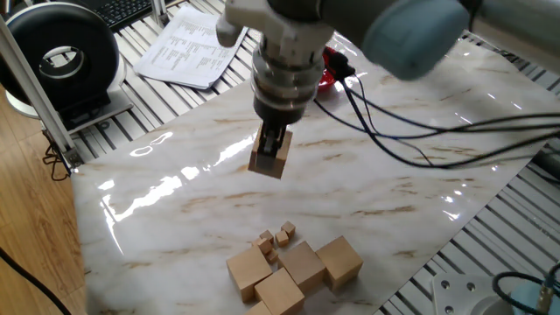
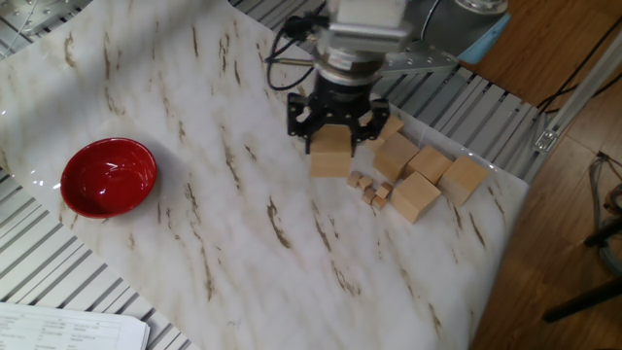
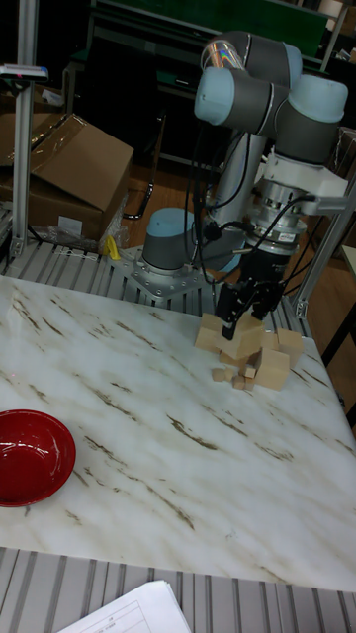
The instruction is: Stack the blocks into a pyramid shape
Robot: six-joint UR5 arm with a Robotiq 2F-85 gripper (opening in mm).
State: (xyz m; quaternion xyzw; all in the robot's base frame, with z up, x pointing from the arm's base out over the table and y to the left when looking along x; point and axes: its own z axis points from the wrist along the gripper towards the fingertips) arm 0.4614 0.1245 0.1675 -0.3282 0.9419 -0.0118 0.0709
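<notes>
Above marble table (image 2: 243, 243), fingers (image 2: 309, 129) clamp block (image 2: 330, 156); red bowl (image 2: 108, 176) holds nothing.

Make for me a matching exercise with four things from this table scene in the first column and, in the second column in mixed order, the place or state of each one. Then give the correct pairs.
Column 1:
1. gripper
2. red bowl
3. tiny wooden cubes
4. loose large blocks

Column 2:
A. empty, far from the blocks
B. grouped near the table edge, not stacked
C. shut on one block, raised off the table
D. small cluster next to the large blocks

Pairs: 1-C, 2-A, 3-D, 4-B
</notes>
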